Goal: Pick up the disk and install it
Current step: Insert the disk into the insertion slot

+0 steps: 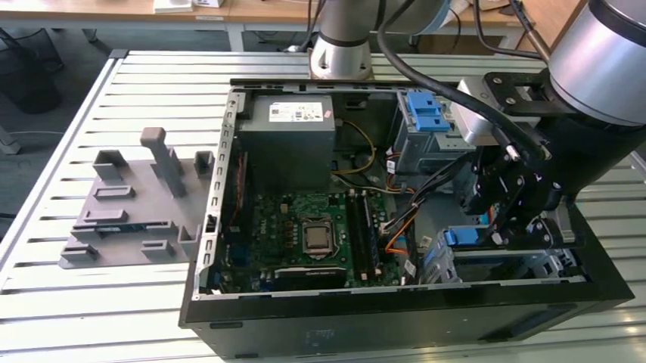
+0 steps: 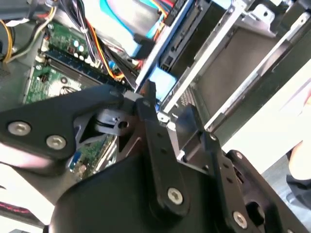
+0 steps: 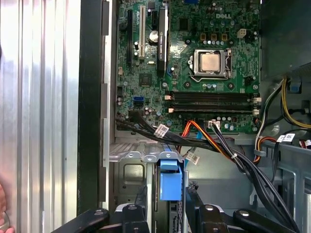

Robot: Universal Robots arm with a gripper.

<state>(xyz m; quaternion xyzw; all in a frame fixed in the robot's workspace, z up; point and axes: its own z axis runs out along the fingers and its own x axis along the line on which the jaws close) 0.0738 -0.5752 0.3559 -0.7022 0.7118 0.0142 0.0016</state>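
You are in the install step, not the pickup. The disk (image 3: 170, 177) stands on edge in the silver drive cage (image 3: 130, 158), at the front corner of the open computer case (image 1: 404, 325). In the first wrist view its blue frame end pokes up at the cage rim, on the side nearest the motherboard (image 3: 146, 82). The gripper (image 3: 167, 198) sits directly over the disk, 1 black arm on each side of that blue end. I cannot tell from these 3 pictures whether it is clamped on the disk or merely straddling it, so treat the grip as unconfirmed.

How deep the disk sits is also hard to judge. The blue end is level with the cage rim, so I would guess it is most of the way in. I cannot see whether it has latched.

The bundle of black and orange cables (image 3: 218, 143) crosses just beside the cage mouth and close to the disk's end. In my view, any further move calls for 2 things:
- Keep the disk square to the cage walls so it does not bind.
- Keep the gripper off those cables.
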